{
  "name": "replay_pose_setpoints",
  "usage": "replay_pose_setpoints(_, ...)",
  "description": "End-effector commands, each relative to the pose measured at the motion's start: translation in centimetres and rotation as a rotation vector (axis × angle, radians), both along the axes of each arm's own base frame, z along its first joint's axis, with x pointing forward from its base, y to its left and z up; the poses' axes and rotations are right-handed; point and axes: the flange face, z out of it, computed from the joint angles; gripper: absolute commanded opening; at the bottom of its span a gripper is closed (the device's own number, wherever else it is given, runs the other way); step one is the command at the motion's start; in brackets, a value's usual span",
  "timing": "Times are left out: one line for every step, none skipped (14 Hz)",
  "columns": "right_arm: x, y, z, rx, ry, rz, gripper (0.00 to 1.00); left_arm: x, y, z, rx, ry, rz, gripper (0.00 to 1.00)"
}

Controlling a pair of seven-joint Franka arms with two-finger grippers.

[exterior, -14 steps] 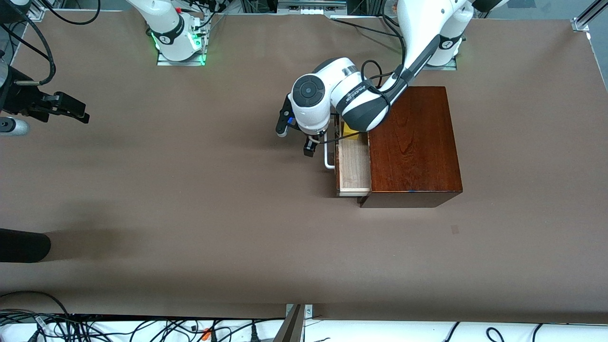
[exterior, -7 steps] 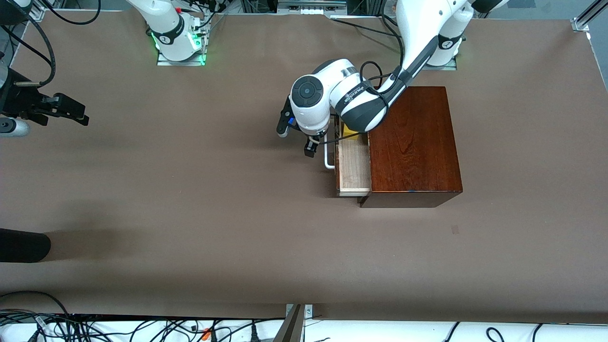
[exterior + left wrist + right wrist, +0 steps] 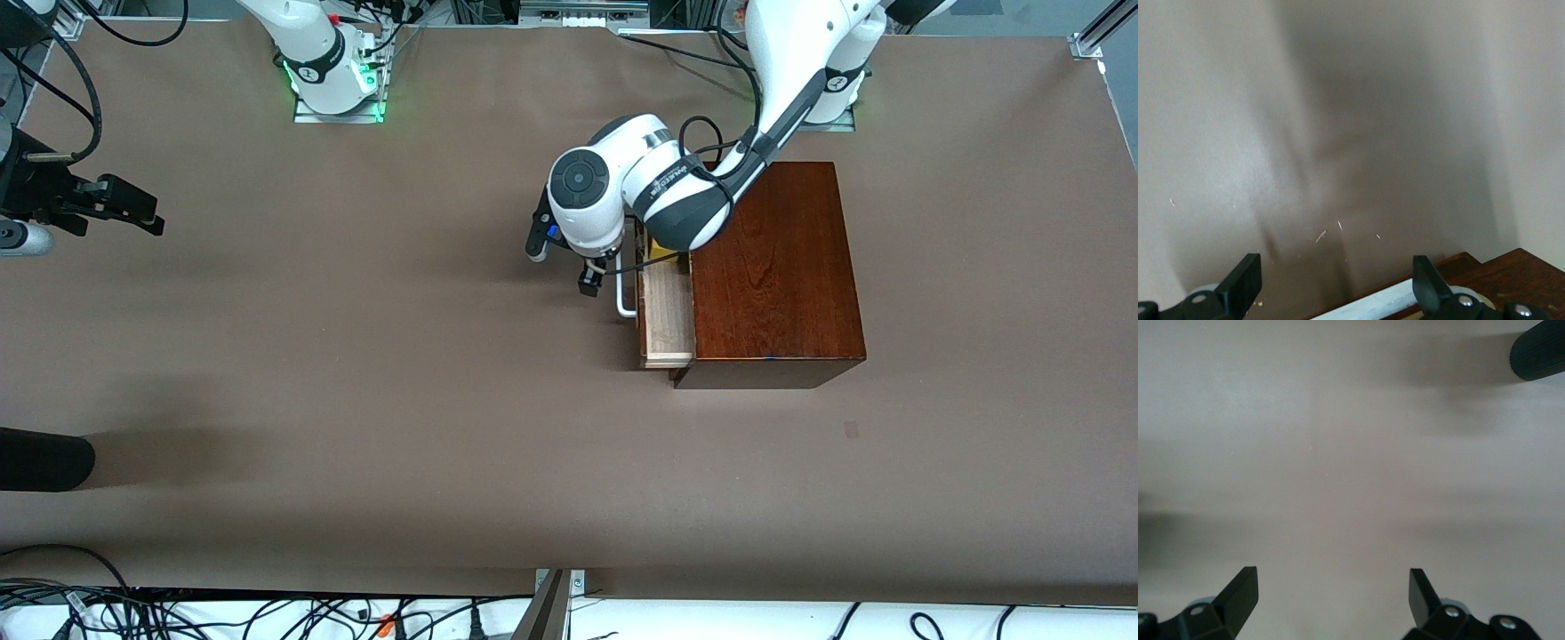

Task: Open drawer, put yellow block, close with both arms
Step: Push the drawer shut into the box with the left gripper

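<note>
Mahogany box with drawer part-open, yellow block loaded, left claw at the handle.

Pale wood of the drawer (image 3: 667, 316) projects from the box (image 3: 773, 271) toward the right arm's end of the desk (image 3: 356, 356); a sliver of the yellow block (image 3: 658, 250) shows inside it, mostly hidden under the left arm's wrist. The left claw (image 3: 590, 283) sits just beside the white bar handle (image 3: 625, 298) with fingers (image 3: 1245, 283) spread and empty, placed, by judgement, to push the front shut. The right claw (image 3: 133, 209) waits, open and empty, over bare desk well apart from the box, clear of the closing path.
</note>
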Motion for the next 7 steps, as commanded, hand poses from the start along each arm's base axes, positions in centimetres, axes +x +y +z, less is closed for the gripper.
replay_pose_setpoints(-0.5,-0.2,0.3,-0.01,-0.007,0.01,1.0,1.8,3.6,-0.1,0.079,-0.016,-0.008,1.0)
replay_pose_setpoints(-0.5,-0.1,0.3,-0.01,-0.006,0.012,1.0,2.2,4.1,-0.1,0.082,-0.016,0.002,1.0)
replay_pose_setpoints(-0.5,-0.1,0.3,-0.01,-0.006,0.012,1.0,2.6,4.9,0.0,0.096,-0.007,0.02,1.0)
replay_pose_setpoints(-0.5,-0.1,0.3,-0.01,-0.006,0.012,1.0,3.0,5.5,0.3,0.108,-0.003,0.041,1.0)
replay_pose_setpoints(-0.6,-0.1,0.2,-0.01,-0.003,0.012,1.0,3.4,6.2,0.5,0.111,-0.002,0.056,1.0)
replay_pose_setpoints(-0.5,-0.1,0.2,-0.01,-0.006,0.01,1.0,3.7,6.7,0.9,0.114,-0.004,0.067,1.0)
replay_pose_setpoints(-0.5,-0.1,0.3,-0.009,-0.01,0.007,1.0,4.0,7.1,1.0,0.121,-0.004,0.088,1.0)
